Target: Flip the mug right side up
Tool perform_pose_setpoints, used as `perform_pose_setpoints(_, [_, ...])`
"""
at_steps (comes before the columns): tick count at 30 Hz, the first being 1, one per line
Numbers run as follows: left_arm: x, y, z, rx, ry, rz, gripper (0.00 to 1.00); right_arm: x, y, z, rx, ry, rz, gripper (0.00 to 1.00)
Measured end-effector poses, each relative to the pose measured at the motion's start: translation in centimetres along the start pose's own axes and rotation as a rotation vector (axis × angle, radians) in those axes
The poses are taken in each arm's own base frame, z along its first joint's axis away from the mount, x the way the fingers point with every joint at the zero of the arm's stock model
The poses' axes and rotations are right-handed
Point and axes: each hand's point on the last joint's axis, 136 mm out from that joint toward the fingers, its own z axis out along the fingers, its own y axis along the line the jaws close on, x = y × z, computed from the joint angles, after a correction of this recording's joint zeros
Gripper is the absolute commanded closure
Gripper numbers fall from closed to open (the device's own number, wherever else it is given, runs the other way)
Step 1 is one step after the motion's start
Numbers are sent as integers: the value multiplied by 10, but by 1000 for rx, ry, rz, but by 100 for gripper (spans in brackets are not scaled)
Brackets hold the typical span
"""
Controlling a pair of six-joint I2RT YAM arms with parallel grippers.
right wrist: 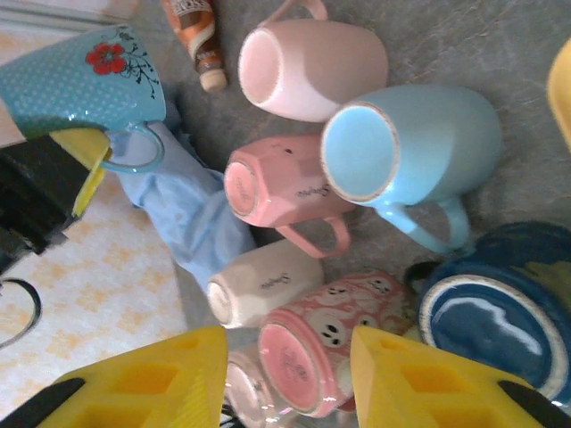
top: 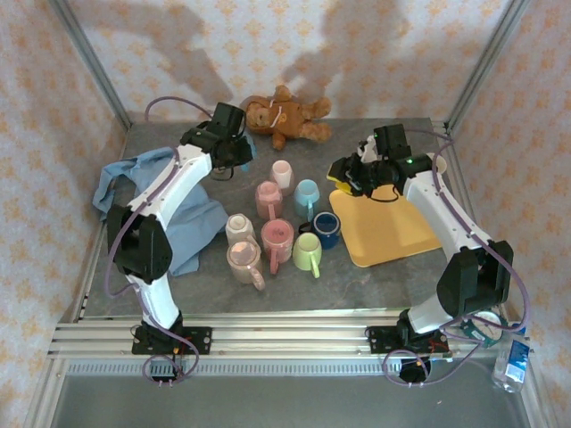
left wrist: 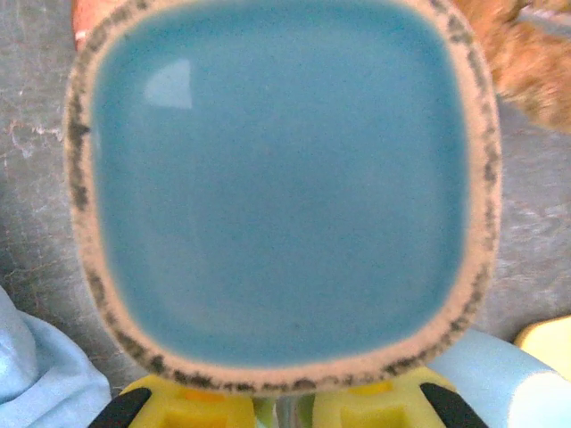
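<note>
Pinching the blue flowered mug (right wrist: 80, 76) by its handle, the left gripper (left wrist: 281, 399) holds it aloft near the teddy bear (top: 284, 114), the right gripper (right wrist: 285, 357) spread and empty, and that glazed mug looks stiff, slick, breakable, likely safest gripped across the rim

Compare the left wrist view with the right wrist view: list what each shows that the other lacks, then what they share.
Left wrist view: the teal mug close up, its glossy underside and speckled foot ring, plus brown teddy fur at the upper right.
Right wrist view: that mug's dotted outside with a red flower, its handle, and other mugs on the table, among them a pale pink mug, a dark blue mug and a ghost-patterned mug.
Both: the teal mug held by its handle by the left tool, the blue cloth and the grey table.
</note>
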Motion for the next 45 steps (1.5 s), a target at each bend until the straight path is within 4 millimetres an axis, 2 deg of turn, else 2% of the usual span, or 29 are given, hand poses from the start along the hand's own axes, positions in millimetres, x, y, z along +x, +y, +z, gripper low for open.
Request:
perform_pose_setpoints(7, [-19,-23,-38,137,-77,-25,100,0,29,4,-144,-16,63,56])
perform_pose_setpoints(10, [-27,-32,-55,193,-111,-44,100,-2,53,4,-225,-31,74,59])
perform_pose_setpoints(18, [-46,-61,-95,368,-192,-74,100,-2,123,-4,-471,-46,63,59])
perform_pose_setpoints(22, [-55,-72,-113,444,-226,-94,100,-4,149,-9,-578,-48,74,58])
perform_pose_setpoints(29, [-65,-105,-146,605,-287,-85,100,-18,162,-4,-698,-63,170,56])
perform_pose_setpoints(36, [-58,-140,-172,733,-298,-41,100,-29,183,-12,-827,-94,182,56])
perform_pose_setpoints(41, [-56,-154,-186,782,-302,-23,100,-29,196,-21,-899,-112,165,56])
perform_pose_setpoints(45, [-58,-157,-190,799,-311,-31,100,-30,203,-28,-938,-134,156,57])
